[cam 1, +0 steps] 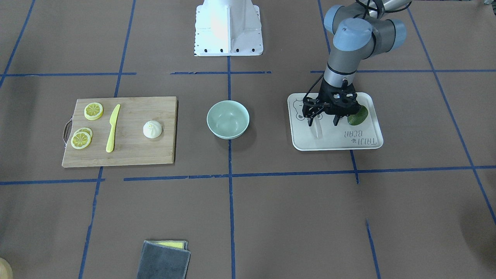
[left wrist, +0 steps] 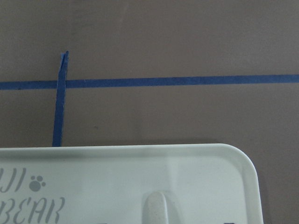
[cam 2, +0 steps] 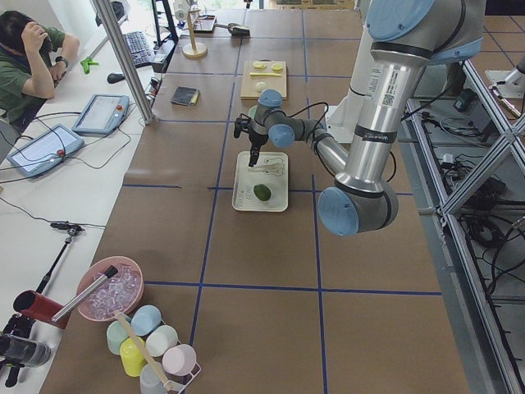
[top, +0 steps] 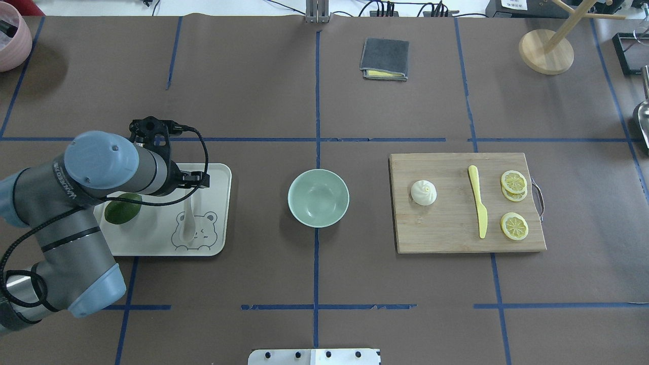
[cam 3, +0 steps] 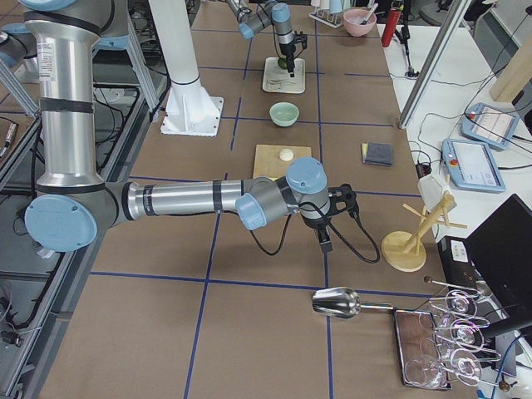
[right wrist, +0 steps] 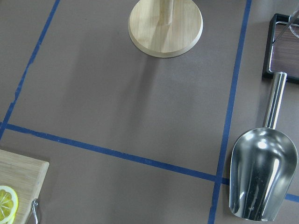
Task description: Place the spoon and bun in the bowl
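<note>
Taking the overhead view with 12 o'clock away from the robot, the bowl (top: 318, 200) sits at the middle of the surface. The white bear-print tray (top: 152, 238) is at its 9 o'clock and the cutting board (top: 446, 228) at its 3 o'clock.

The spoon (top: 188, 223) lies on the tray, scoop toward 6 o'clock, with a green fruit (top: 121, 209) well apart at its 9 o'clock. The left gripper (cam 1: 323, 122) hangs low over the spoon's handle with its jaws spread, one on either side, gripping nothing.

The bun (top: 423, 192) rests on the board's 9 o'clock end. The yellow knife (top: 478, 203) and lemon slices (top: 514, 225) lie beyond it at 3 o'clock. A folded grey cloth (top: 384, 58) lies at about 1 o'clock from the bowl.

The right gripper (cam 3: 324, 241) hovers past the board, near a metal scoop (right wrist: 262, 179) and a wooden stand (right wrist: 166, 25). I cannot tell how its jaws stand.
</note>
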### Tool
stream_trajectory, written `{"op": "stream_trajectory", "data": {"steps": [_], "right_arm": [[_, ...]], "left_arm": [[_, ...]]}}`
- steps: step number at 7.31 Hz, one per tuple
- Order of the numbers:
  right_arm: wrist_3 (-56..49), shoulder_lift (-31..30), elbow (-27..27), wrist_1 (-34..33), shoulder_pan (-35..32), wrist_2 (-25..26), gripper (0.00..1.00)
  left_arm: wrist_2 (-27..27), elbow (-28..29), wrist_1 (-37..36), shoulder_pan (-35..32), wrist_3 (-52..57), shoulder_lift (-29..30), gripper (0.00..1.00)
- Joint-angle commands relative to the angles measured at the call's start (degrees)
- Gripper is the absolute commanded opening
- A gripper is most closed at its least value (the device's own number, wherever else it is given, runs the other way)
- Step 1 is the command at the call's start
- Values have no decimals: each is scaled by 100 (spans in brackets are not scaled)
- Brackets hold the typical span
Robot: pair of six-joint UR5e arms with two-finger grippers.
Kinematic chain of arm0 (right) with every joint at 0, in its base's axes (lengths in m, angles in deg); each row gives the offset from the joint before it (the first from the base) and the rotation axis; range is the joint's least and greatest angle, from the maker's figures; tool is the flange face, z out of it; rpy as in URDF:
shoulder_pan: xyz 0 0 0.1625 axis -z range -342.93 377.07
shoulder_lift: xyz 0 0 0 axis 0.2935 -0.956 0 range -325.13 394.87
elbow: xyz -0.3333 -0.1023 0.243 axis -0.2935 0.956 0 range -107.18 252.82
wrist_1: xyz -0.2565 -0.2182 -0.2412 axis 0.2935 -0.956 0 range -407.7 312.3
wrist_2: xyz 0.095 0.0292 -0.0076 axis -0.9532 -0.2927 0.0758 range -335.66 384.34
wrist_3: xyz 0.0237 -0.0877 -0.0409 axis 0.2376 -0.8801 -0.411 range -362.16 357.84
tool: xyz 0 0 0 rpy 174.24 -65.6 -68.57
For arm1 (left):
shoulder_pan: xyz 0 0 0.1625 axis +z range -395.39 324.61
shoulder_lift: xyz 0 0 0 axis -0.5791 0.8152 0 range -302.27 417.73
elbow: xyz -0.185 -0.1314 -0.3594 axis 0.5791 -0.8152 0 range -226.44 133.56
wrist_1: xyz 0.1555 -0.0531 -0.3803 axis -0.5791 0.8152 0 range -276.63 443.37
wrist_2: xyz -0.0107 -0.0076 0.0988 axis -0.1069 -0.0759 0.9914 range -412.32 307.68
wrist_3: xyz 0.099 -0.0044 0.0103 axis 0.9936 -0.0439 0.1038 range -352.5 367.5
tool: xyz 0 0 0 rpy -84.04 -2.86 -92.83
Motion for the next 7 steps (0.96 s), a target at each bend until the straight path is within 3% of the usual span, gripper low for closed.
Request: {"op": "stream_trajectory", "data": {"steps": [1, 4, 7], "right_arm": [[0, 0, 2, 2, 3, -7, 100], [9, 17, 2, -33, 3, 10, 100], [9, 44, 11, -60, 12, 10, 100]], "left_arm": [[63, 215, 37, 255, -271, 62, 85], [98, 329, 37, 343, -262, 62, 84], [98, 383, 37, 344, -270, 45, 70]]}}
